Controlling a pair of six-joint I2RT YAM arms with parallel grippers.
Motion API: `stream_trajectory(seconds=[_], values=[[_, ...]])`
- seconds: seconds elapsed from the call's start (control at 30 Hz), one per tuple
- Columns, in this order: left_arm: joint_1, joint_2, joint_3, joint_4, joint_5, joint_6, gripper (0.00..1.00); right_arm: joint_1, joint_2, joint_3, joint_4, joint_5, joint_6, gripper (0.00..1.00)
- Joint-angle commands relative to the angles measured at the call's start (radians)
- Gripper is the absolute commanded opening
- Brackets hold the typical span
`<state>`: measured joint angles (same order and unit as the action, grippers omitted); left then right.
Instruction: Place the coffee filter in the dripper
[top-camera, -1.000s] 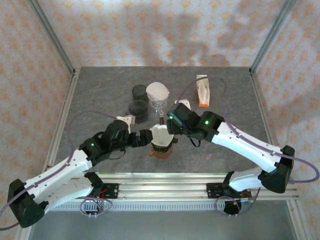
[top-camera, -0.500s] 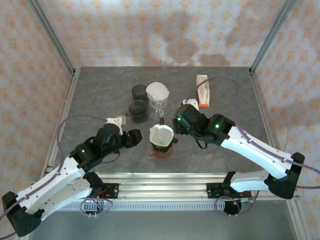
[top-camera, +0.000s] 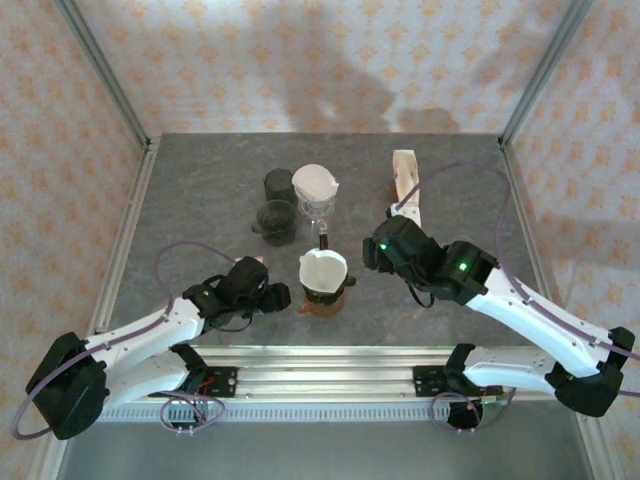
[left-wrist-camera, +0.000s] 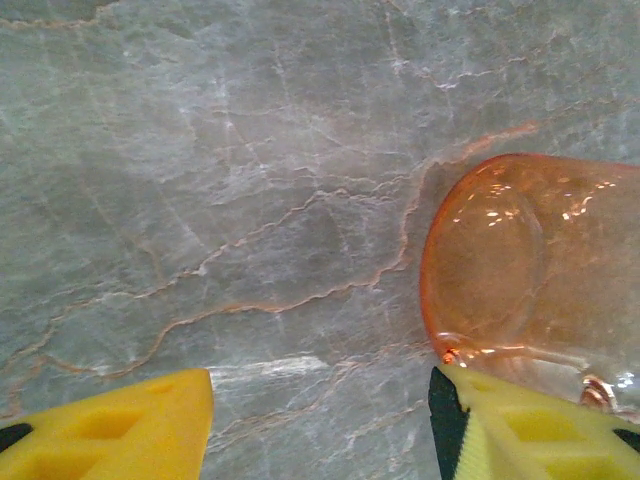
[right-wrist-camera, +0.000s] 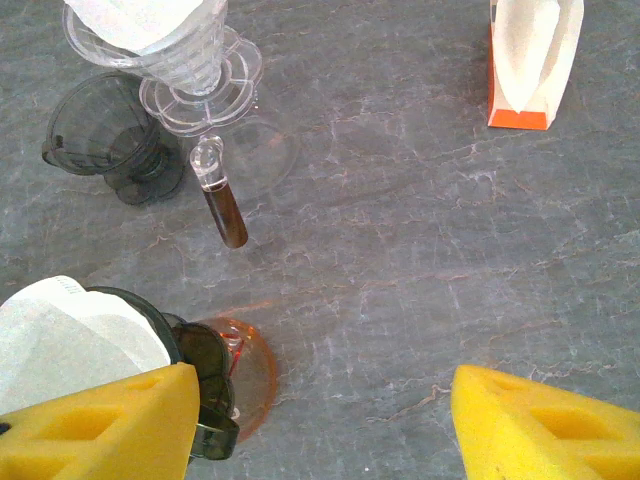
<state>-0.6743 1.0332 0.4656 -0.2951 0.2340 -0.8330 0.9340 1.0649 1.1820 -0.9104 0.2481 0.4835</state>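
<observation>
A white coffee filter (top-camera: 323, 268) sits open inside a dark dripper (right-wrist-camera: 200, 360) that stands on an orange translucent base (top-camera: 322, 303) near the table's front middle. In the right wrist view the filter (right-wrist-camera: 70, 335) shows at lower left, with the orange base (right-wrist-camera: 252, 372) beside it. My left gripper (top-camera: 277, 298) is low on the table just left of the base, open and empty; its wrist view has the orange base (left-wrist-camera: 510, 260) at right. To the right of the dripper my right gripper (top-camera: 377, 256) is open and empty, apart from it.
Behind stand a clear dripper (top-camera: 316, 192) holding another white filter, with a brown handle (right-wrist-camera: 225, 210), and two dark drippers (top-camera: 277, 220). A white-and-orange filter pack (top-camera: 405, 180) lies at the back right. Bare grey tabletop (top-camera: 200, 190) lies to the left.
Both grippers have drawn away from the dripper, the left toward the near left and down, the right to the right. The filter stays seated in the dripper.
</observation>
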Motion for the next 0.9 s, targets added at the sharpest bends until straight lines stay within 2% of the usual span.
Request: stream_trajectory(seconds=[0.0,0.2,0.3,0.5,0.63,0.77,0.87], values=[[-0.011,0.069,-0.013,0.095,0.040,-0.025,0.60,-0.010,-0.041,-0.026,-0.028,0.054,0.021,0.68],[-0.013,0.085,-0.004,0.013,0.021,-0.009,0.56,-0.014,-0.063,-0.039,-0.038,0.060,0.025,0.68],[-0.022,0.047,-0.004,-0.058,0.024,0.010,0.61,-0.015,-0.071,-0.044,-0.042,0.061,0.025,0.68],[-0.176,-0.002,-0.011,-0.158,-0.028,-0.023,0.60,-0.017,-0.077,-0.060,-0.026,0.060,0.025,0.69],[-0.259,-0.045,-0.050,-0.081,-0.100,-0.041,0.59,-0.017,-0.075,-0.068,-0.008,0.049,0.025,0.69],[-0.261,-0.060,-0.106,0.078,-0.148,-0.011,0.58,-0.017,-0.071,-0.062,-0.008,0.043,0.023,0.69],[-0.262,-0.019,-0.119,0.191,-0.148,0.025,0.50,-0.017,-0.073,-0.050,-0.021,0.045,0.020,0.69]])
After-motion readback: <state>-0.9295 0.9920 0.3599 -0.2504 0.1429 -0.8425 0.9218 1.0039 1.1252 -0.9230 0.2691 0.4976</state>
